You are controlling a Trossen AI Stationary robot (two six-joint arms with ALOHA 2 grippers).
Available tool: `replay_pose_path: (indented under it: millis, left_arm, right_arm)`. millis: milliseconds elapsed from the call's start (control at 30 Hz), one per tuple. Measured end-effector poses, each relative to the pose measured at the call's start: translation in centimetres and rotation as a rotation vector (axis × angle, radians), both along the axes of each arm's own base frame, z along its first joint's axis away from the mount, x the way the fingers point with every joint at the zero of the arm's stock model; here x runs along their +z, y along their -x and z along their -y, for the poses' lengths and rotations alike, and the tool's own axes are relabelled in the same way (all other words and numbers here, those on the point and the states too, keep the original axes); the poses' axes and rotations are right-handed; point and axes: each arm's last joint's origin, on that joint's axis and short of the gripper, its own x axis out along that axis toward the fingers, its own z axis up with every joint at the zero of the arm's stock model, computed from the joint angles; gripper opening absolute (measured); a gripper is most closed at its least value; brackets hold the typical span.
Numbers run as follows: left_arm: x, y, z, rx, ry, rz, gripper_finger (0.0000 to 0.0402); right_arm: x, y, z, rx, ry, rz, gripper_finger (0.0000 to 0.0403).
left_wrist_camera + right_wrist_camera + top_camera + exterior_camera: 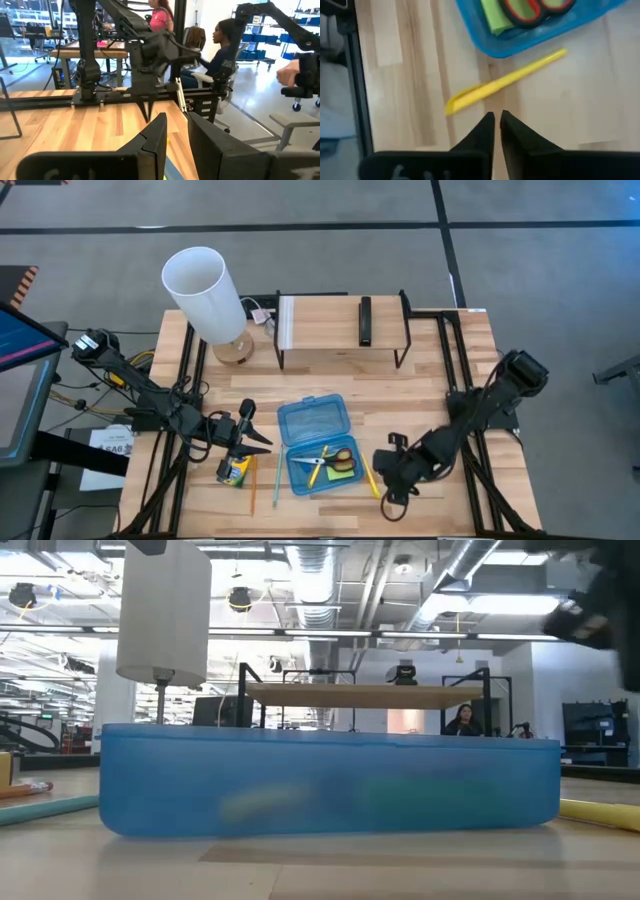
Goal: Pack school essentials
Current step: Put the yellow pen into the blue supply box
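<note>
The right gripper (497, 116), jaws nearly closed and empty, hovers over a yellow pencil (504, 83) on the table (440, 510). Scissors (338, 459) and green pad (343, 470) lie packed in the case (312, 414); left jaws (262, 442) look released, beside the unpacked crayon box (233, 470).

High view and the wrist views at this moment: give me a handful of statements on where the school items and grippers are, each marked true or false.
1. The red-handled scissors lie inside the blue case. True.
2. The yellow pencil lies inside the case. False: it is on the table beside the case, in front of the right gripper.
3. The right gripper is clamped on the pencil. False: it is shut with nothing in it, short of the pencil.
4. The crayon box stands on the table next to the left gripper. True.
5. The lime-green sticky-note pad is in the case. True.
</note>
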Motion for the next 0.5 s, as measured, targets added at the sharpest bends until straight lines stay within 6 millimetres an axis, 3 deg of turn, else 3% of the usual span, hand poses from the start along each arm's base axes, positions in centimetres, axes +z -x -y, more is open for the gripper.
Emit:
replay_pose_path:
  millis: [267,500]
  left_arm:
    - [0.0,0.0,0.0,0.001,0.014,-0.001,0.0066]
    - [0.1,0.0,0.0,0.002,0.018,0.001,0.0066]
  right_arm:
    - [-2.4,-0.7,-1.9,-0.069,-0.119,-0.057,0.0117]
    - [-2.2,-1.9,-2.2,-0.075,-0.158,-0.057,0.0219]
